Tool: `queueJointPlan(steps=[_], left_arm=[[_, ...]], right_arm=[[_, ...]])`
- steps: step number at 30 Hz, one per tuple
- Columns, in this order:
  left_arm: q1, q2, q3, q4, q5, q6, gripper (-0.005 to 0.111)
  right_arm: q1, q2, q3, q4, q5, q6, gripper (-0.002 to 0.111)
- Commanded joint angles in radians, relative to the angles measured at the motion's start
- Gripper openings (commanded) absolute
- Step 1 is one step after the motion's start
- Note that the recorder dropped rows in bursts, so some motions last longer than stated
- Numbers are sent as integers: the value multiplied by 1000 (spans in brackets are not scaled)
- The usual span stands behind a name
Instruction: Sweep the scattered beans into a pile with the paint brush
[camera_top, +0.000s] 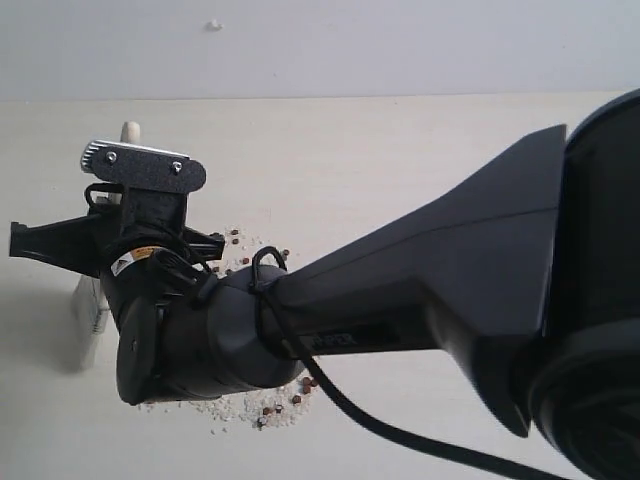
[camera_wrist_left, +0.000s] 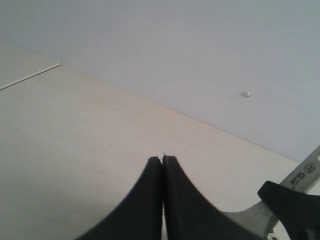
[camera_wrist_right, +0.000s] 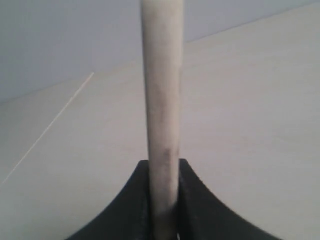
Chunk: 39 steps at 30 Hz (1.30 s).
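Right gripper: clenched on the paint brush, with the handle running straight out between the two tips.
Right fingers: black, one on each side of the handle, both touching it.
Paint brush, exterior view: the rounded wooden end rises above the right fingers. The pale bristle end shows below them, down at the table. The stretch between is hidden by the wrist.
Left gripper: clenched on nothing.
Left fingers: the black tips meet edge to edge over pale tabletop. Just off to one side of them are the paint brush with its printed letters and a black part, too cropped to name.
Beans: a few reddish-brown ones lie near the right fingers, on the side away from the bristles. More show under the right arm, well apart from the left fingers.
Pile: the beans seem to gather beneath the right wrist, but the arm covers the middle, so its shape cannot be judged.
White grains: mixed among the beans, spread along the arm's lower edge.
Wall: plain grey, beyond the table's far edge.
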Motion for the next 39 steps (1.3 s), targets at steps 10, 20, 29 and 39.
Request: queueJointPlan(steps=[10,20,29,39], left_arm=[[-6,-6,3,-1,-4,-3,0],[-6,-6,3,-1,-4,-3,0],[-6,-6,3,-1,-4,-3,0],[-6,-6,3,-1,-4,-3,0]], right_arm=[[-55,5,-14,301,-28,-314,0],[-56,-18,-14,482,-118,-407,0],[-56,-67,-14,504,-163,-510,0],[13,-271,79,411,63,-603,0]])
